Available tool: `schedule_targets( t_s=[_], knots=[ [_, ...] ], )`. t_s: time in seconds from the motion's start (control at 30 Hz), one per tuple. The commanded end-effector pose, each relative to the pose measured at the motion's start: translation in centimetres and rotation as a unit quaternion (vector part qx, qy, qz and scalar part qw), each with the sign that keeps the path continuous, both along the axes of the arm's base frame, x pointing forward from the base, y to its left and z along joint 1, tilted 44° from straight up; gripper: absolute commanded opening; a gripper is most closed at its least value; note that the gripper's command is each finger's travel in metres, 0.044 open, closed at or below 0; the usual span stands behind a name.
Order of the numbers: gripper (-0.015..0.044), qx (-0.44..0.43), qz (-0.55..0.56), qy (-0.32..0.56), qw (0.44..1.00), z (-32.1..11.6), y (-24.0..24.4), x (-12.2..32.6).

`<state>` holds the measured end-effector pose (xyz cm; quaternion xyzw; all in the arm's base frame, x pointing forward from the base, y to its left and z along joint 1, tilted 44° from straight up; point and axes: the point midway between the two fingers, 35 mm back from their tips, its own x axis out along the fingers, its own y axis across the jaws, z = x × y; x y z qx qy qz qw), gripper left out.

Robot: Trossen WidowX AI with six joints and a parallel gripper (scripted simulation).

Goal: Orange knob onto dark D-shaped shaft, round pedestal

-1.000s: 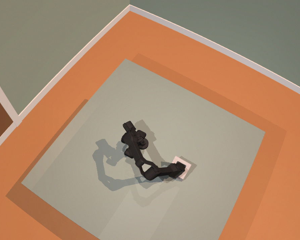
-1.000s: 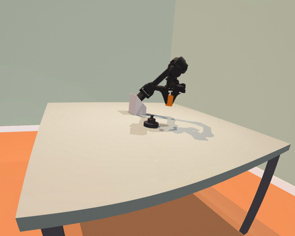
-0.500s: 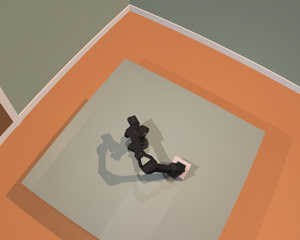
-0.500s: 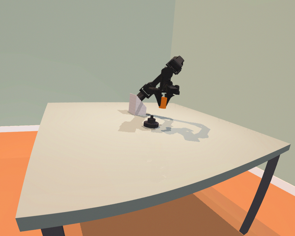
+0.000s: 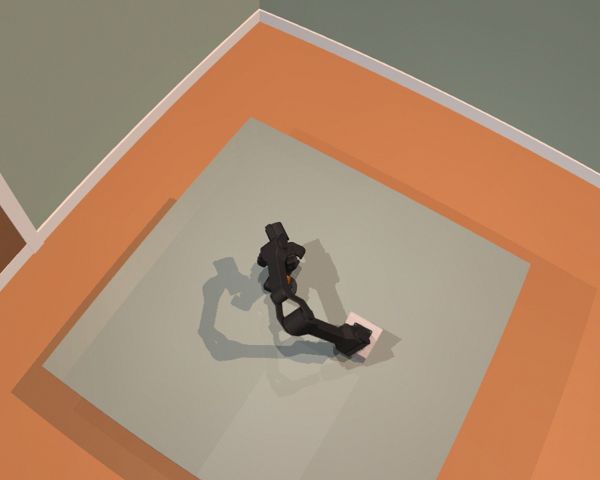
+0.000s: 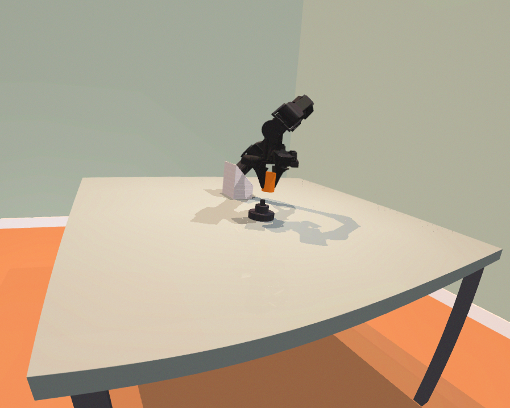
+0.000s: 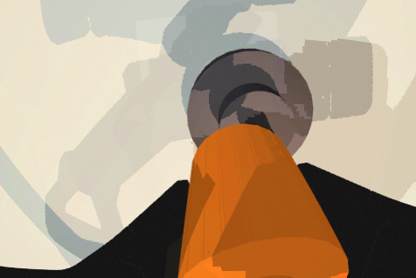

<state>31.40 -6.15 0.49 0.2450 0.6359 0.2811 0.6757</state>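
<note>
The orange knob (image 5: 288, 279) (image 6: 269, 181) (image 7: 249, 192) is held upright, or nearly so, in my gripper (image 6: 269, 186) (image 7: 244, 182), which is shut on it. The round dark pedestal (image 5: 293, 287) (image 6: 261, 215) (image 7: 200, 111) stands on the table below. Its shaft (image 6: 262, 202) (image 7: 258, 118) points up. In the exterior view the knob's lower end is a little above the shaft's top and slightly right of it, with a gap between them. In the wrist view the knob covers part of the pedestal and shaft. The shaft's flat side and the knob's hole cannot be made out.
The pale wedge-shaped block (image 5: 375, 330) (image 6: 234, 184) stands at my arm's base, behind the pedestal in the exterior view. The arm reaches over the table (image 5: 419, 268) (image 6: 158, 263) and hides much of the pedestal from above. Arm shadows lie around the pedestal.
</note>
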Motion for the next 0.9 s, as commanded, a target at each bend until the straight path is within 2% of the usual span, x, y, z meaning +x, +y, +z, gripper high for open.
schedule_targets(
  t_s=[0.0,0.43,0.87],
  knots=[
    [0.0000,-0.001,-0.001,-0.001,1.000,-1.1,-0.7,-0.1],
    [0.0000,0.000,-0.001,-0.001,1.000,-3.1,1.0,0.0],
    [0.0000,0.000,0.002,-0.004,1.000,-3.1,0.9,0.1]
  ],
)
